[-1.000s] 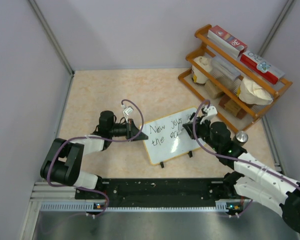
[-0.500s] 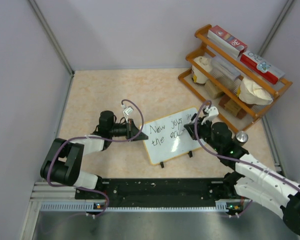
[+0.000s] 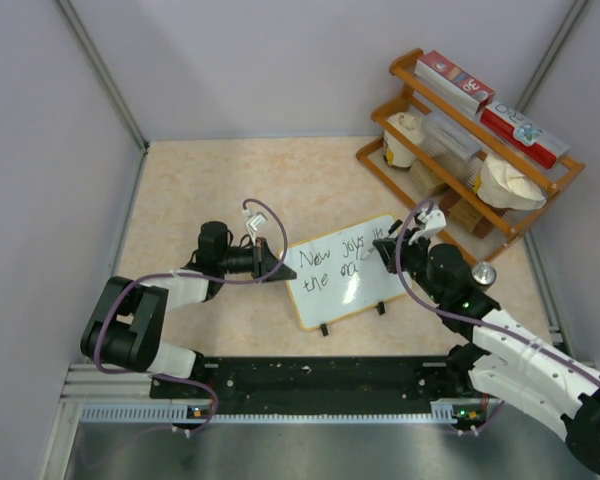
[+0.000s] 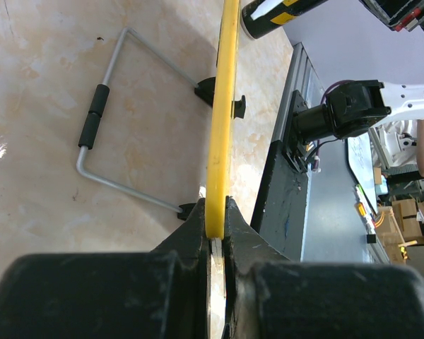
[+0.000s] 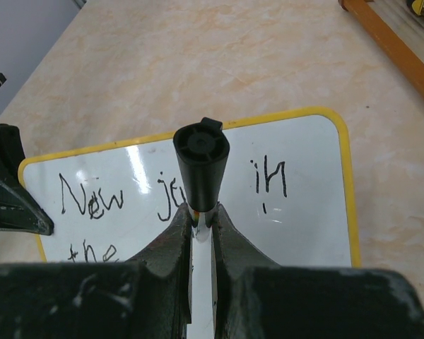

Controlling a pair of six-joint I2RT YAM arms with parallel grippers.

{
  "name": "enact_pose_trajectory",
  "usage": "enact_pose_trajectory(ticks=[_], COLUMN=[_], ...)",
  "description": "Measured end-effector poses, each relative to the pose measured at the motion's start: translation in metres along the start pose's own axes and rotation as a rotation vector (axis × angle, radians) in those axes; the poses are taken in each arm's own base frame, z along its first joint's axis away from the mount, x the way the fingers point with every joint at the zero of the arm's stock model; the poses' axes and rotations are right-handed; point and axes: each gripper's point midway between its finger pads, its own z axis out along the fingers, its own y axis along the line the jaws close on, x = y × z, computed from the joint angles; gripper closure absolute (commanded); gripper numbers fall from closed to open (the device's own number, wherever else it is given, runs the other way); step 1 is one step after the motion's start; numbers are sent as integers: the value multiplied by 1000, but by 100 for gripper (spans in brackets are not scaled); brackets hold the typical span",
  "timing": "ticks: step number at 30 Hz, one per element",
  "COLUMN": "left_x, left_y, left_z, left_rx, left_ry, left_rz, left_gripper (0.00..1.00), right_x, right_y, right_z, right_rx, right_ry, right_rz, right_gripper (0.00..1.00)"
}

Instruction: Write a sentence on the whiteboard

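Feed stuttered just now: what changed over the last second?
The right end effector, shut on the black-tipped white marker, shifted slightly toward the orange wooden shelf, away from the second line of writing. The left end effector stays clamped on the left edge of the yellow-framed glossy whiteboard, which has not moved.

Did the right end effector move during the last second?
Yes. The right end effector, holding the marker, shifted slightly toward the wooden shelf, away from the whiteboard's left edge.
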Motion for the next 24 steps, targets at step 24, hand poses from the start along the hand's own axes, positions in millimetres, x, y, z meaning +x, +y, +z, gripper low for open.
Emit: enact_pose_trajectory(ticks=[24], left_x=[0], left_y=[0], left_z=[0], left_rx=[1], left_ry=[0], left_rz=[0], left_gripper=[100], right_x=[-7], right_y=[0], right_z=[16], right_rx=[13], right_ry=[-19], right_rz=[3], right_gripper=[100])
